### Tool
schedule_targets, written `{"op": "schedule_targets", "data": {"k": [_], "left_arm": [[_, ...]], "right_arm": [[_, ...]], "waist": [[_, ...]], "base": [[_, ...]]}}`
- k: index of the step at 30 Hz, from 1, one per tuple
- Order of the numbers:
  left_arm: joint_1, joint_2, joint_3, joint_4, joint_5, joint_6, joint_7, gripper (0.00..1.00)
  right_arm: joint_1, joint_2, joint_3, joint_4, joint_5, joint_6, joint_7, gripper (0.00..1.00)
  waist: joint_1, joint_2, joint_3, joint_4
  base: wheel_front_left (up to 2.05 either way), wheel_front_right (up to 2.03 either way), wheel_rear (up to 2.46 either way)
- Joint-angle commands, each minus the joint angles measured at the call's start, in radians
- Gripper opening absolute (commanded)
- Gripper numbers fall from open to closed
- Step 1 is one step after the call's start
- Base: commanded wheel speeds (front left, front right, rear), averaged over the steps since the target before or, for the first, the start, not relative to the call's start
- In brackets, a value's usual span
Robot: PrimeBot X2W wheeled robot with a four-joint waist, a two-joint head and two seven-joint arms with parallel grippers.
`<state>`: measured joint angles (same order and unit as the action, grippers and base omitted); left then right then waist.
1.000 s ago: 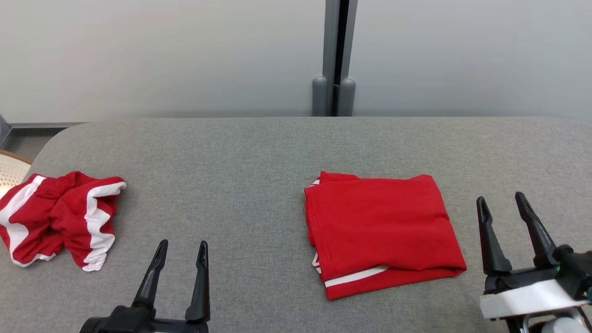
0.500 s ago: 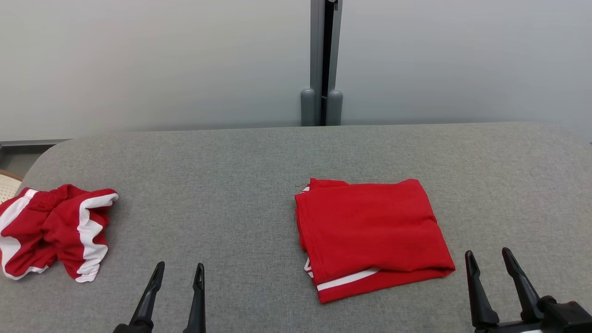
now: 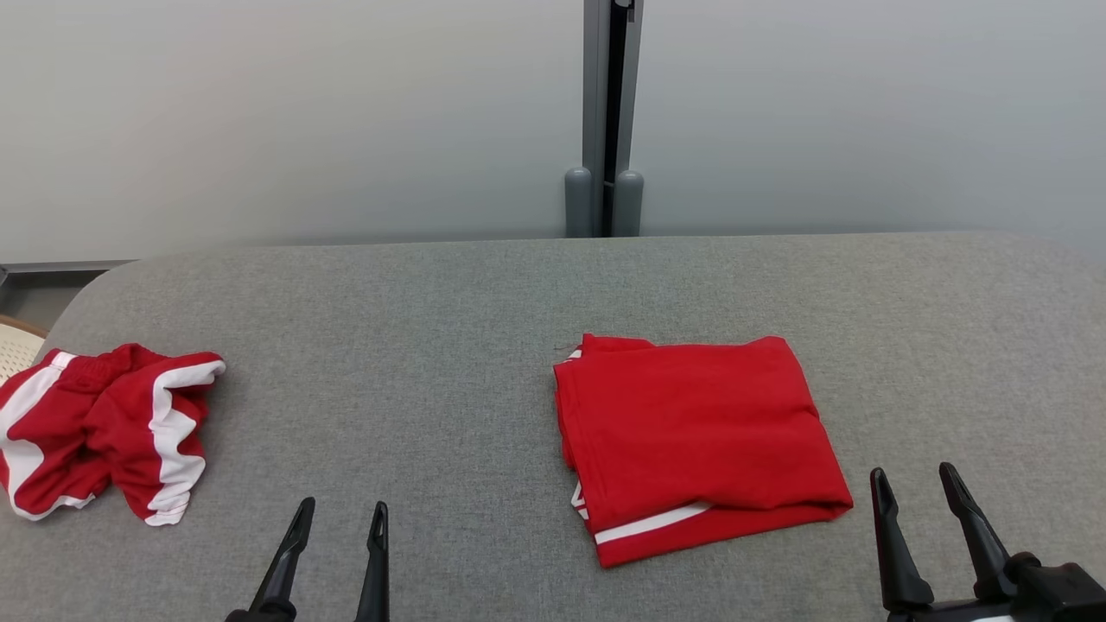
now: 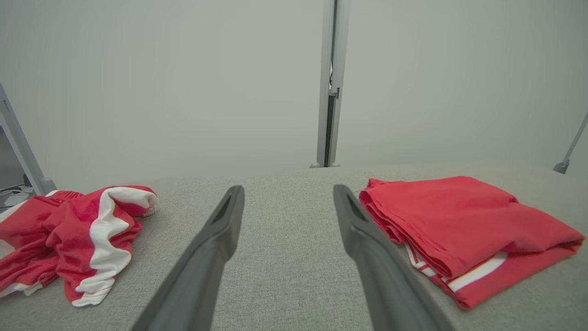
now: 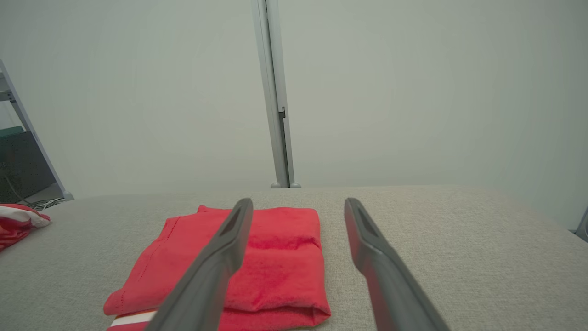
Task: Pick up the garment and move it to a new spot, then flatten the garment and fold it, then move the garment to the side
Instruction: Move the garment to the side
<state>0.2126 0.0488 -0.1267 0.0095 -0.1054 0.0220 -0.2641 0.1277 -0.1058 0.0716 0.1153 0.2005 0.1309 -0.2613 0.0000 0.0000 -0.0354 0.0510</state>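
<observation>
A red garment [image 3: 700, 445] with white stripes lies folded into a neat rectangle on the grey table [image 3: 432, 345], right of centre; the same folded garment [image 4: 464, 230] is at the right of the left wrist view, and the folded garment [image 5: 280, 257] lies low in the right wrist view. My left gripper [image 3: 339, 514] stands open near the front edge, left of the folded garment and apart from it. My right gripper [image 3: 914, 479] is open at the lower right, just off the garment's right corner, holding nothing.
A second red and white garment [image 3: 104, 432] lies crumpled at the table's left edge, and this crumpled garment [image 4: 78, 234] is at the left of the left wrist view. A grey post [image 3: 605, 112] rises behind the table against a pale wall. A pale chair edge [image 3: 13, 341] is at far left.
Both grippers have drawn back toward the front edge, the right one away from the folded garment's side. The head camera has also shifted a little. Both garments lie where they were.
</observation>
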Motion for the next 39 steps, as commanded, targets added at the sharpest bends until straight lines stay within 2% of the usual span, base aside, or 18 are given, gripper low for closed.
{"op": "schedule_targets", "data": {"k": [1, 20, 24, 27, 30, 33, 38, 39], "left_arm": [[-0.006, 0.004, 0.001, 0.001, 0.006, 0.004, 0.0, 1.0], [-0.012, 0.004, -0.005, 0.014, 0.023, -0.003, 0.0, 1.0], [-0.019, 0.003, -0.011, 0.014, 0.022, -0.003, 0.0, 1.0], [-0.026, 0.004, -0.02, 0.013, 0.024, -0.012, 0.0, 1.0], [-0.056, 0.003, -0.034, 0.007, 0.026, -0.02, 0.0, 1.0], [-0.08, 0.004, -0.049, 0.008, 0.032, -0.027, 0.0, 1.0], [-0.125, 0.003, -0.071, -0.001, 0.029, -0.028, 0.0, 1.0], [-0.125, 0.003, -0.071, -0.001, 0.029, -0.028, 0.0, 1.0]], "right_arm": [[0.005, -0.002, -0.001, 0.0, 0.005, 0.0, -0.005, 1.0], [0.001, -0.012, 0.023, 0.026, 0.024, 0.0, -0.005, 1.0], [-0.041, -0.032, 0.035, 0.062, 0.012, 0.0, -0.005, 1.0], [-0.091, -0.043, 0.05, 0.124, 0.068, 0.0, -0.005, 1.0], [-0.179, -0.087, 0.097, 0.229, 0.17, 0.0, -0.001, 1.0], [-0.289, -0.156, 0.162, 0.317, 0.308, 0.0, 0.086, 1.0], [-0.42, -0.279, 0.253, 0.366, 0.505, 0.0, 0.249, 1.0], [-0.42, -0.279, 0.253, 0.366, 0.505, 0.0, 0.249, 1.0]], "waist": [[0.0, 0.0, 0.0, 0.0], [0.0, 0.0, 0.008, 0.01], [0.0, 0.0, 0.025, 0.011], [0.0, 0.0, 0.044, 0.012], [0.0, 0.0, 0.083, 0.017], [0.0, 0.0, 0.119, 0.026], [0.0, 0.0, 0.173, 0.039], [0.0, 0.0, 0.173, 0.039]], "base": [[0.0, 0.0, 0.0], [0.0, 0.0, 0.0], [0.0, 0.0, 0.0], [0.0, 0.0, 0.0], [0.0, 0.0, 0.0], [0.0, 0.0, 0.0], [0.0, 0.0, 0.0], [0.0, 0.0, 0.0]]}}
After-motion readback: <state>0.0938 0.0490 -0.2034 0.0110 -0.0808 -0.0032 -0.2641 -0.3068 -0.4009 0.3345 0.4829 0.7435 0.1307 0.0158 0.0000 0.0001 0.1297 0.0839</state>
